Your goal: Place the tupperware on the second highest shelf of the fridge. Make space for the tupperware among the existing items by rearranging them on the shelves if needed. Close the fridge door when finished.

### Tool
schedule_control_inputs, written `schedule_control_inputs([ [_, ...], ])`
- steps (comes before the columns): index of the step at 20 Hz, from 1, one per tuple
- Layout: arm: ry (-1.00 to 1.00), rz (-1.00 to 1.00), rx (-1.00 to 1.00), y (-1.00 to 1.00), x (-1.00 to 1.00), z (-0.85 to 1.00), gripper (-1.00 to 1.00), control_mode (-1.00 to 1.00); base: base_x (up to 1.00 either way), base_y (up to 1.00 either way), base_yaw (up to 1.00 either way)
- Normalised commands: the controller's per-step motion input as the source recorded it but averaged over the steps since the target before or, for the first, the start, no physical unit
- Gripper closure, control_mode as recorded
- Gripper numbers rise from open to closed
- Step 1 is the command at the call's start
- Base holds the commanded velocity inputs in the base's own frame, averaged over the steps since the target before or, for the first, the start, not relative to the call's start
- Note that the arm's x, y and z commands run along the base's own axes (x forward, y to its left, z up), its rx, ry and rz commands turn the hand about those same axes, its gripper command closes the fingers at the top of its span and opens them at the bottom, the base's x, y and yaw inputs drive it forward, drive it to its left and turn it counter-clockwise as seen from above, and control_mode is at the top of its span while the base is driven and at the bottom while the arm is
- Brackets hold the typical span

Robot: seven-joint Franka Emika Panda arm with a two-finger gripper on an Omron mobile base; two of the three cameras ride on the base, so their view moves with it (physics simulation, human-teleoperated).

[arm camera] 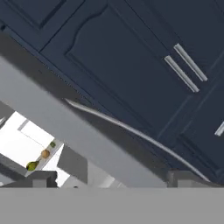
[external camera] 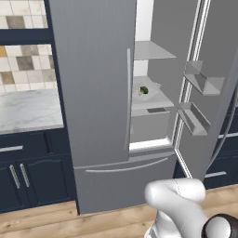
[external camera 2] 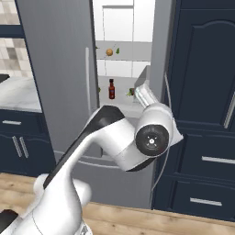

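Observation:
The fridge (external camera: 93,93) has its left door shut and its right door (external camera: 211,56) swung open. The tupperware (external camera: 146,90), with a green floret showing, lies on a pale shelf (external camera: 160,100), one level below the top shelf in view (external camera: 155,51). An orange fruit (external camera 2: 109,52) sits on a higher shelf and a dark red bottle (external camera 2: 111,89) on the one beneath it. In the hand view, two yellow-green fruits (arm camera: 31,166) flank the orange fruit (arm camera: 45,153). My gripper (arm camera: 114,179) is open and holds nothing. It looks along the open door's edge and curved handle (arm camera: 131,130).
Dark navy cabinets (external camera 2: 202,92) stand right of the fridge, just behind the open door. Railed door bins (external camera: 201,81) jut from the door's inner face. A marble counter (external camera: 28,109) lies to the left. My arm's elbow (external camera 2: 151,133) covers the lower fridge opening.

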Motion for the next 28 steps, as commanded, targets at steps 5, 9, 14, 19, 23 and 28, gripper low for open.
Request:
schedule_control_inputs([
  [5, 0.11, -0.12, 0.03, -0.53, 0.49, -0.35, -1.0, -1.0, 0.0, 0.0, 0.0],
  [9, 0.1, -0.12, 0.26, -0.52, 0.63, -0.26, -1.0, -1.0, 0.0, 0.0, 0.0],
  [14, 0.01, -0.05, 0.42, -0.63, 0.45, -0.13, -1.0, -1.0, 0.0, 0.0, 0.0],
  [19, 0.0, 0.0, 0.48, -0.71, 0.29, -0.26, -1.0, -1.0, 0.0, 0.0, 0.0],
  [23, 0.04, 0.07, 0.35, -0.46, 0.18, -0.62, -1.0, -1.0, 0.0, 0.0, 0.0],
  [28, 0.0, 0.15, 0.23, -0.19, 0.07, -0.67, -1.0, -1.0, 0.0, 0.0, 0.0],
])
